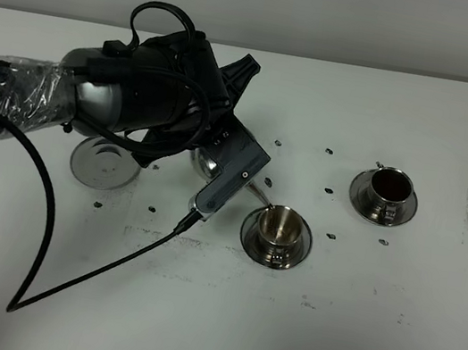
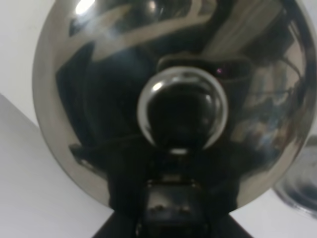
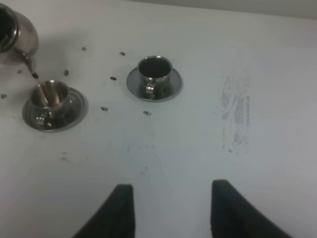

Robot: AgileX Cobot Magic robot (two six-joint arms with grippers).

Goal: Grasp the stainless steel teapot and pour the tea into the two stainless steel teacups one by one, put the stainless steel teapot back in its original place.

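1. Teacup at frame right point(image 1: 384, 197) already holds dark tea point(image 1: 389, 181).
2. Left gripper point(image 2: 171, 203) clamps the steel teapot point(image 1: 206, 163), tilted mid-frame, spout trickling into the centre teacup point(image 1: 279, 228).
3. Right gripper point(image 3: 171, 213) is spread, empty.
4. Remaining: finish the pour, then return the pot to the disc point(image 1: 102, 163) at left.

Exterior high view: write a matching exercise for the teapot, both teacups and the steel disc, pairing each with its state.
1 steel disc
2 teapot
3 teacup nearer the disc
4 teacup farther from the disc

A holds dark tea
B tilted, off the table
C nothing standing on it
D stream pouring in

Pairs: 1-C, 2-B, 3-D, 4-A
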